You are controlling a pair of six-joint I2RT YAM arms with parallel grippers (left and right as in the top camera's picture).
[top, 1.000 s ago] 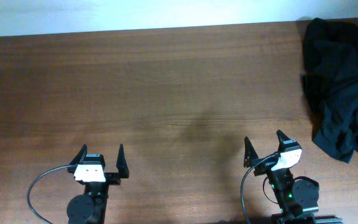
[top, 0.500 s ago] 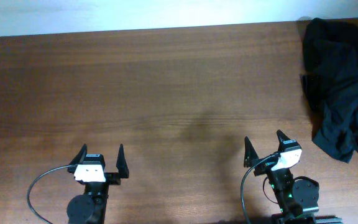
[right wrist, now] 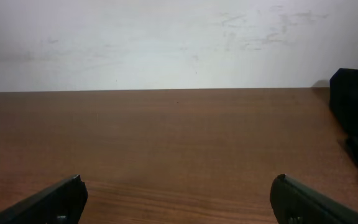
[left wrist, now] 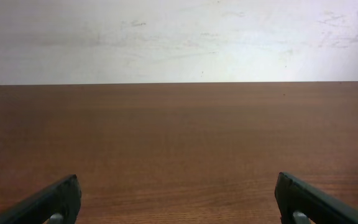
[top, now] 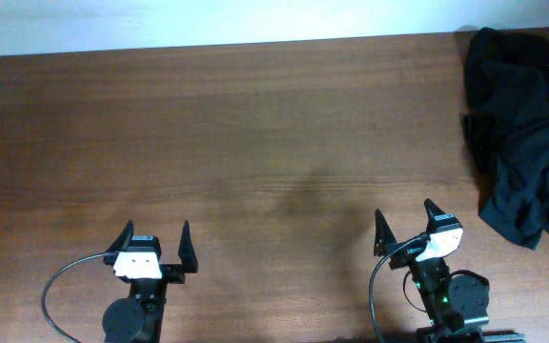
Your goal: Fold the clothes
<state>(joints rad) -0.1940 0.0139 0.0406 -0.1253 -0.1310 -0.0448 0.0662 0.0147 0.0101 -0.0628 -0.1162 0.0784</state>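
Note:
A crumpled black garment (top: 524, 129) lies in a heap at the far right of the wooden table (top: 255, 143); its edge also shows at the right of the right wrist view (right wrist: 357, 115). My left gripper (top: 153, 240) is open and empty near the table's front edge at the left; its fingers frame bare wood in the left wrist view (left wrist: 179, 199). My right gripper (top: 406, 223) is open and empty near the front edge, well to the left of and nearer than the garment. Its fingers also frame bare wood in the right wrist view (right wrist: 178, 200).
A pale wall (left wrist: 179, 37) runs behind the table's far edge. Cables loop at each arm's base near the front edge (top: 60, 286).

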